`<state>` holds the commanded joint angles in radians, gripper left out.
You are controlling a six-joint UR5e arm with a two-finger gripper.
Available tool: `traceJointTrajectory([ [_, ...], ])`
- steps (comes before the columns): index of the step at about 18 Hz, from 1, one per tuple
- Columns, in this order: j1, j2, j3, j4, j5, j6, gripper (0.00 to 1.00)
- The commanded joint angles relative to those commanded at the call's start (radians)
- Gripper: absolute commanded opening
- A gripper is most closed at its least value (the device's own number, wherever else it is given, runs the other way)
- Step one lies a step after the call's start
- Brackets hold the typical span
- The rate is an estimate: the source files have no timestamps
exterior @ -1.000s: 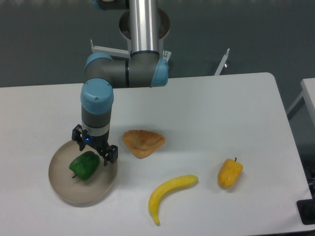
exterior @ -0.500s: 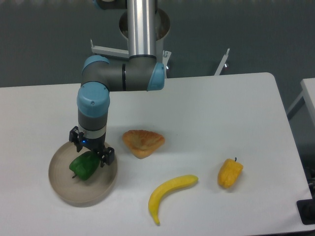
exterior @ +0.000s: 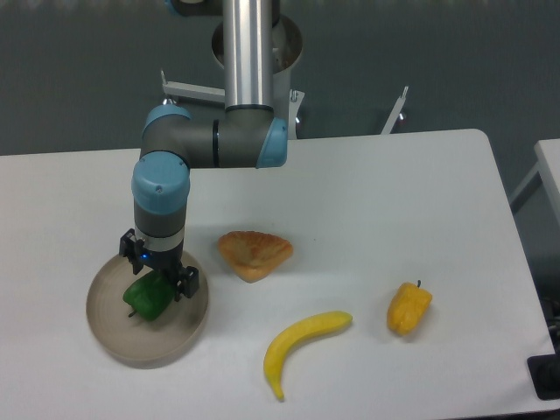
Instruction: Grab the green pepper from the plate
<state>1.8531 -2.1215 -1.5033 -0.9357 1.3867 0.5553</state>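
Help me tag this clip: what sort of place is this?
Likely a robotics lab: a robot arm's gripper above a plate on a bare white table, with toy-like food such as a banana.

green pepper (exterior: 147,298): showing glossy, smooth skin
plate (exterior: 115,337): looking matt beige
banana (exterior: 302,343): appearing smooth, faintly shiny
table (exterior: 376,210): looking matt white

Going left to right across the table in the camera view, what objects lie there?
plate holding the green pepper → orange pastry shell → banana → yellow-orange pepper
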Motion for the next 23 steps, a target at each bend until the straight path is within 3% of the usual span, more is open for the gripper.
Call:
traceJointTrajectory([
  [1, 0.000, -0.002, 0.002, 0.000, -0.002, 0.003, 1.00],
  [2, 0.000, -0.002, 0.002, 0.000, -0.002, 0.005, 0.90],
  [4, 0.000, -0.002, 0.002, 0.000, -0.002, 0.005, 0.55],
  [5, 0.000, -0.002, 0.002, 0.000, -0.002, 0.008, 0.43],
  [6, 0.000, -0.002, 0.002, 0.000, -0.003, 0.009, 0.34],
  [8, 0.000, 0.000, 0.002, 0.000, -0.003, 0.011, 0.26],
  [16, 0.021, 0.035, 0.015, -0.006, 0.001, 0.063, 0.25],
  [23, 0.195, 0.104, 0.021, -0.017, 0.005, 0.234, 0.25],
])
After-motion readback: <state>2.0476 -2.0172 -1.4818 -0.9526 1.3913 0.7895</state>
